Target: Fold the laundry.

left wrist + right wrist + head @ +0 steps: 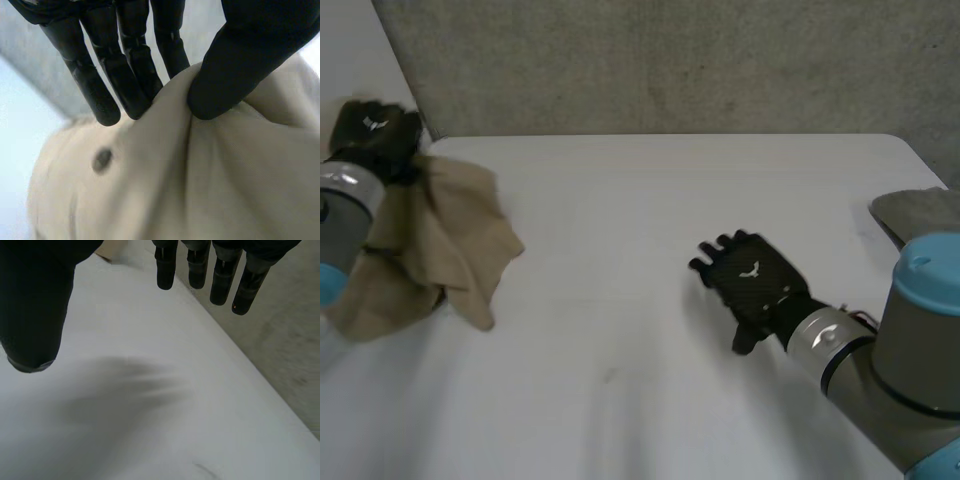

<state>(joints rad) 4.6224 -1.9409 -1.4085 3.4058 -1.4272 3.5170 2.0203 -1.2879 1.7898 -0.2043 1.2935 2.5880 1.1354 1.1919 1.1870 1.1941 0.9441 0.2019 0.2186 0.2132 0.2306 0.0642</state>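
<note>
Dim, soft, diffuse light; table (640, 200) dull, evenly lit; faint soft-edged shadow beneath cloth (455, 240).

A white bench (650, 300) with a rounded far corner spreads wide. Beyond its far edge lies a speckled grey surface (670, 60), wall or floor unclear.

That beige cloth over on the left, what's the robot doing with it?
The robot is folding laundry. Its left hand has pinched a fold of the beige cloth between fingers and thumb and holds it up at the left side of the white table, where it hangs crumpled. The right hand is open over the middle of the table, holding nothing. A grey thing lies at the right edge.
</note>
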